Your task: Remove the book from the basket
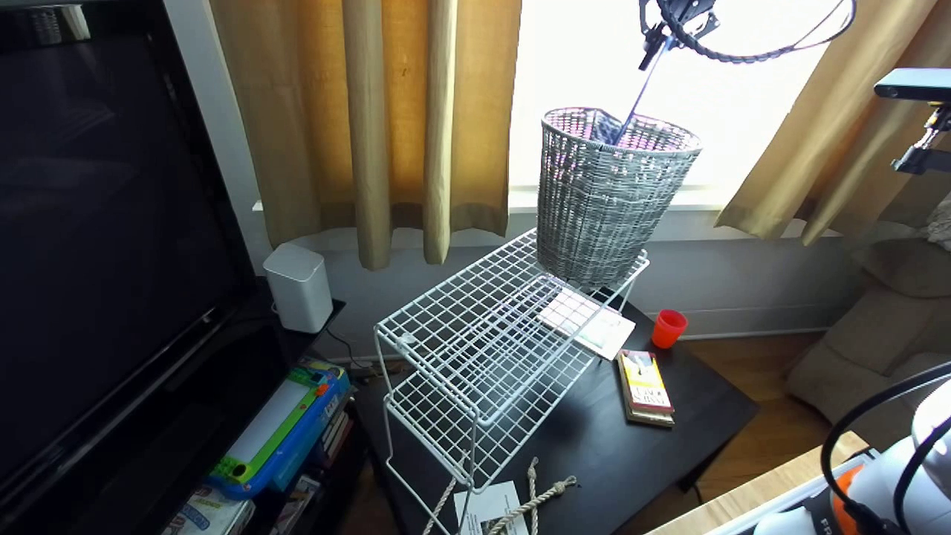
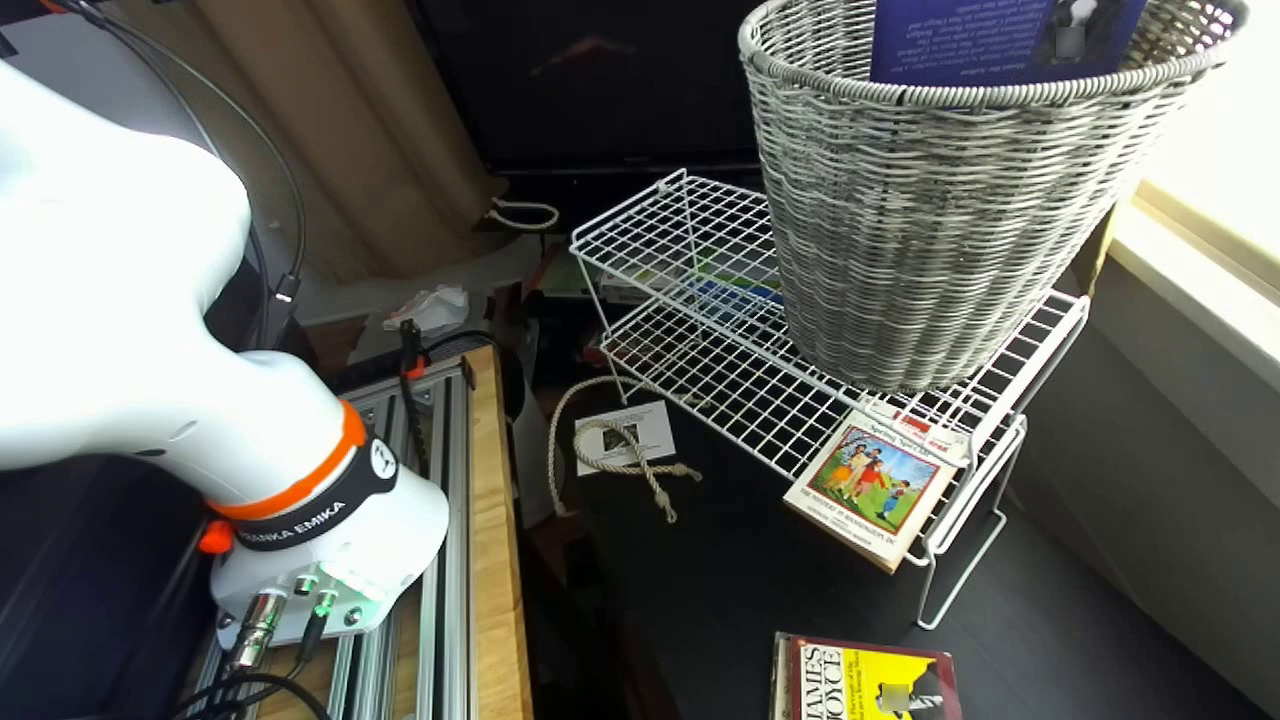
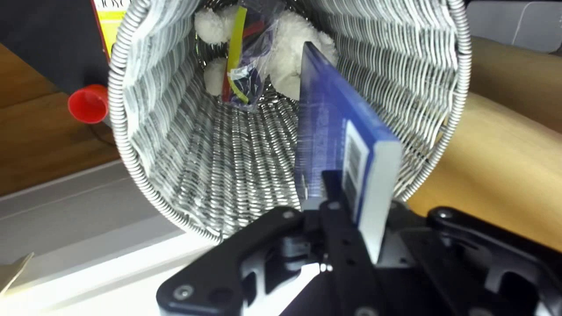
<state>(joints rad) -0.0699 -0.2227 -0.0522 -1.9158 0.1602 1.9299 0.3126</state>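
Note:
The book (image 3: 322,127) is dark blue with pale page edges. It stands steeply upright, its lower part inside the basket (image 3: 118,87) and its upper part above the rim. It shows in both exterior views, edge-on as a thin strip (image 1: 637,100) and with its printed cover facing out (image 2: 960,45). My gripper (image 3: 364,193) is shut on the book's upper end, one finger on each side; the far finger is partly hidden by the book. The gripper (image 1: 655,50) is above the basket (image 1: 602,200); it is out of frame over the basket (image 2: 960,230) in an exterior view.
White fluffy things (image 3: 292,52) and a plastic bag (image 3: 248,74) lie in the basket. The basket stands on a white wire rack (image 1: 379,327). A red cup (image 1: 669,328), stacked books (image 1: 645,386), a paperback (image 2: 880,480) and rope (image 2: 640,468) are nearby. A window and curtains (image 1: 405,111) are behind.

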